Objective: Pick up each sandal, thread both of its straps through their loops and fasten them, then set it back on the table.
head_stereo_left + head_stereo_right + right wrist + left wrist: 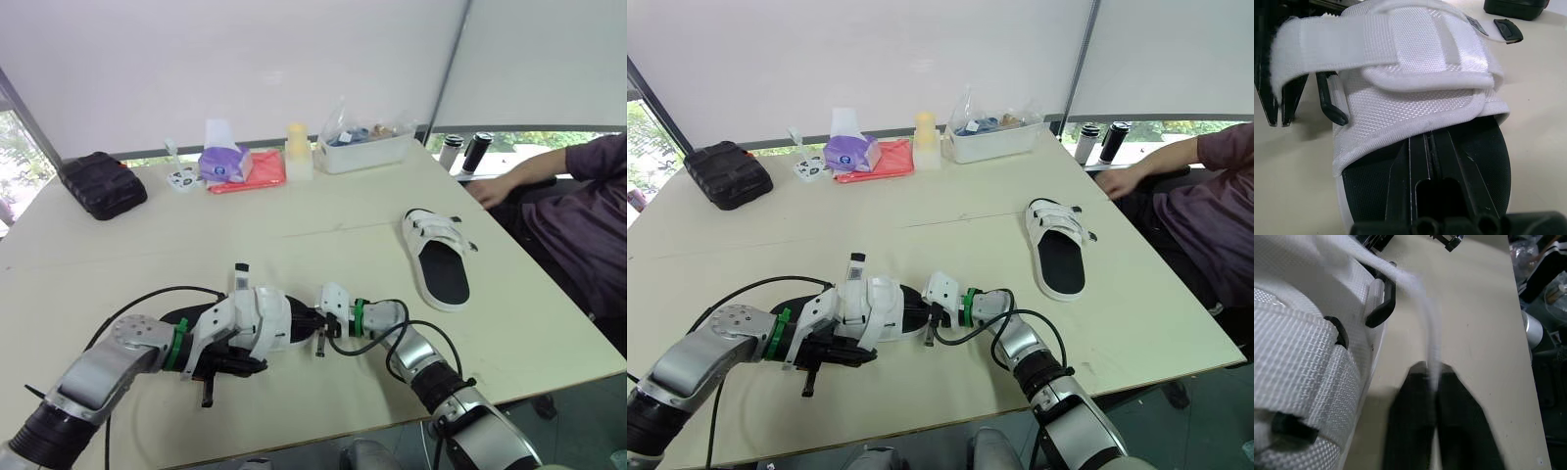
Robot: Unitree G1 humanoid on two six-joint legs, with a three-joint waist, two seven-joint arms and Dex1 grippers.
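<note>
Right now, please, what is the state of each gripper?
Left gripper: shut on the loose white strap of the near sandal.
Right gripper: shut, holding nothing, fingers lying on that sandal's black footbed.

A big cream table (323, 211) takes up most of the room, with a thin line (196, 248) across its top. Past its far edge hang two white blinds (245, 59), with a dark post (453, 54) between them. A low strip of window (534, 137) runs under the blinds. Green trees (12, 147) show at the far left. Soft daylight glows through. Dark floor (588, 416) shows at the near right.
</note>
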